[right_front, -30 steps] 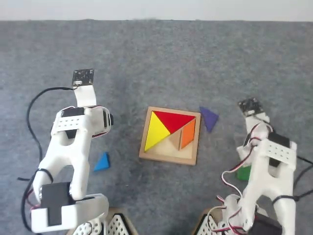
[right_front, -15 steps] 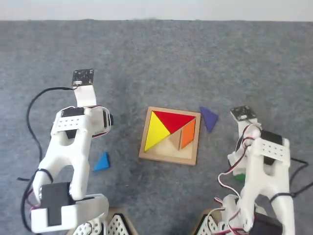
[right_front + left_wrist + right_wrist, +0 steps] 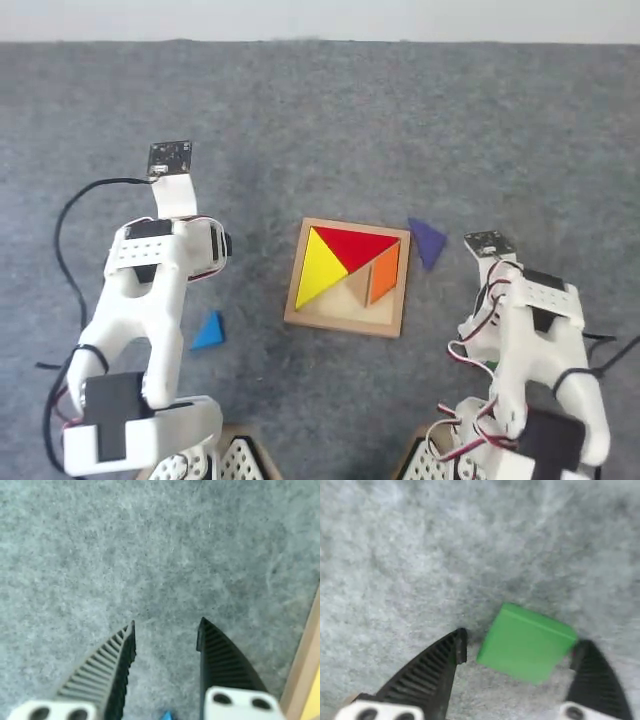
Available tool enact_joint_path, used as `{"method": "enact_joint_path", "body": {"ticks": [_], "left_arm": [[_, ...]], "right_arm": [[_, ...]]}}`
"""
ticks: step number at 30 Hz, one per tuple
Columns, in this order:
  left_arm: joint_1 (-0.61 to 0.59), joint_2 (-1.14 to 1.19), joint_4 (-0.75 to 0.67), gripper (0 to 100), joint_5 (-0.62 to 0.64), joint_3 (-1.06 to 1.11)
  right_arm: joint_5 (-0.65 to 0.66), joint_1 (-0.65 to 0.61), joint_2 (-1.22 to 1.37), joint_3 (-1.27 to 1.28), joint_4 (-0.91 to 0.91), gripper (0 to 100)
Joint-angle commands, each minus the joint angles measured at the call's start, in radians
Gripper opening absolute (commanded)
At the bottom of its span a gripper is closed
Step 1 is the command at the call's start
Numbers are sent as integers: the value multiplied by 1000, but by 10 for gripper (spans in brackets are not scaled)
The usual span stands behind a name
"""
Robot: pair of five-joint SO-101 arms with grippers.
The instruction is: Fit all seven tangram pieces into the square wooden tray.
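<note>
Four coloured pieces sit in the wooden tray [image 3: 345, 322]; three more lie loose on the grey table [image 3: 300, 130].

Inside the tray, the yellow triangle [image 3: 320, 268] fills the left side, the red triangle [image 3: 355, 245] lies along the far edge, and the orange piece [image 3: 383, 273] sits against the right wall, a tan triangle beside it. The purple piece [image 3: 428, 241] lies just outside the tray's far right corner. The blue triangle [image 3: 209, 331] rests well to the tray's left, beside the left arm. The left end effector [image 3: 165, 627] hangs over bare table with its jaws moderately apart and nothing between them, the tray's edge close by. The right end effector [image 3: 520, 640] is spread wide and straddles the green square [image 3: 525, 642], one finger [image 3: 445, 662] near a corner of it; whether either finger touches it cannot be told.
</note>
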Motion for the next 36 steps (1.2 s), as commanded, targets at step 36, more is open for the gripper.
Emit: {"method": "enact_joint_path", "body": {"ticks": [36], "left_arm": [[-106, -46, -12, 199, -17, -8]], "right_arm": [[-229, -886, 257, -664, 15, 100]]}}
